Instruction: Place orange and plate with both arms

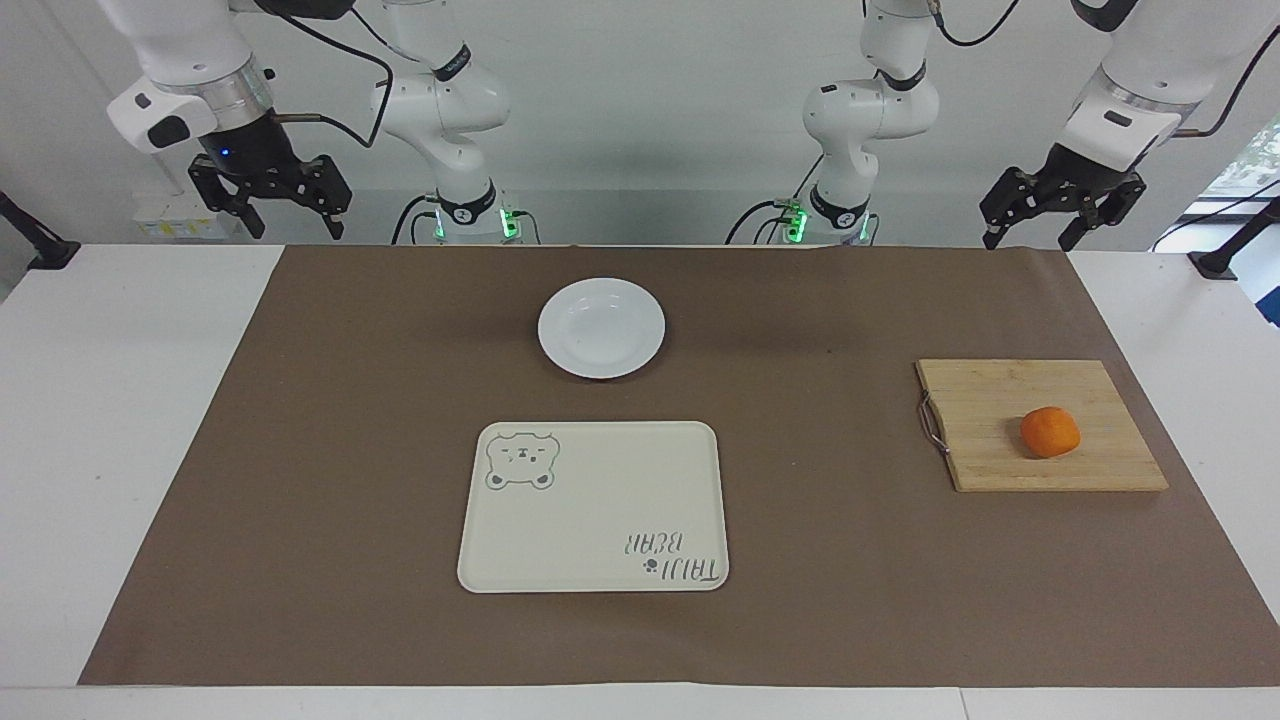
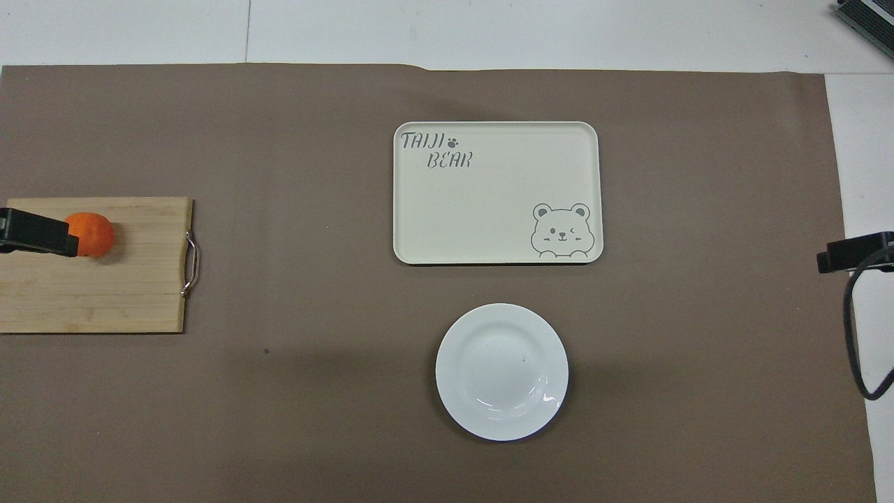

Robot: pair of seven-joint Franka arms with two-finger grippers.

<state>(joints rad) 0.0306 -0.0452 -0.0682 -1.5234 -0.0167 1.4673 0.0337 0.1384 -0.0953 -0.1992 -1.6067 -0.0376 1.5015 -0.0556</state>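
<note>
The orange [image 1: 1049, 432] lies on a wooden cutting board [image 1: 985, 400] toward the left arm's end of the table; it also shows in the overhead view [image 2: 94, 234]. The white plate [image 1: 601, 327] sits empty on the brown mat, mid-table and near the robots, and shows in the overhead view too [image 2: 501, 371]. My left gripper [image 1: 1028, 240] hangs open and empty, raised over the mat at the left arm's end. My right gripper [image 1: 297, 230] hangs open and empty, raised over the mat at the right arm's end.
A cream rectangular tray with a bear drawing [image 1: 590, 500] lies empty, farther from the robots than the plate. The cutting board has a metal handle [image 1: 930, 424] on the side toward the tray. A brown mat [image 1: 350, 450] covers most of the white table.
</note>
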